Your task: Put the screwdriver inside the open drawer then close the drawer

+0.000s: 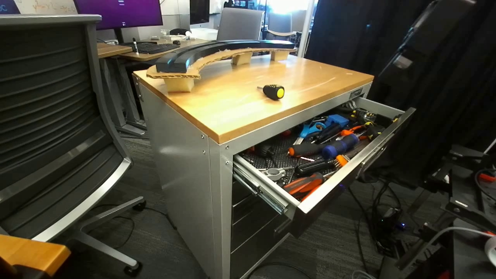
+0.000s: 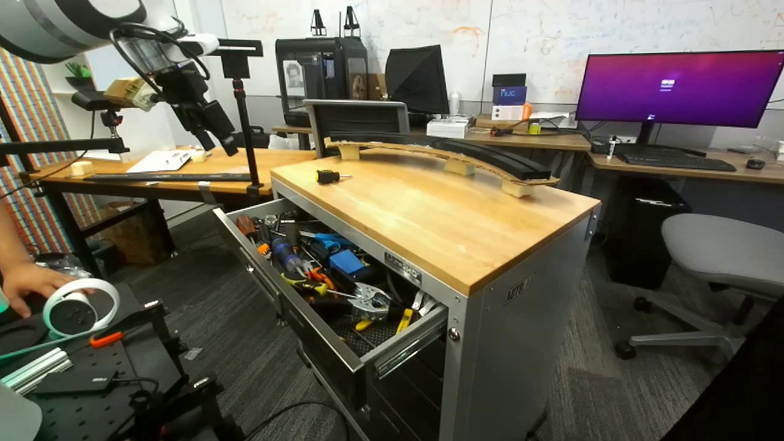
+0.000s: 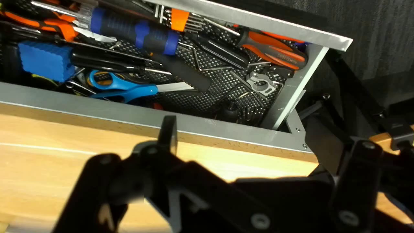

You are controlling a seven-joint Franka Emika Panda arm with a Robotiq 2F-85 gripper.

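Wooden top (image 2: 398, 199) bears the screwdriver (image 2: 328, 177), the drawer (image 2: 337, 360) is extended: both steps seem undone. Upper left in an exterior view, the gripper (image 2: 220, 147) hangs spread, empty.

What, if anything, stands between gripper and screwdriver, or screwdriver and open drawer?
Nothing visible seems to block the open gripper from the screwdriver: the black post stands off the cabinet, on the side table. Toward the drawer, only the wooden top's front edge intervenes, though tools already crowd the inside.
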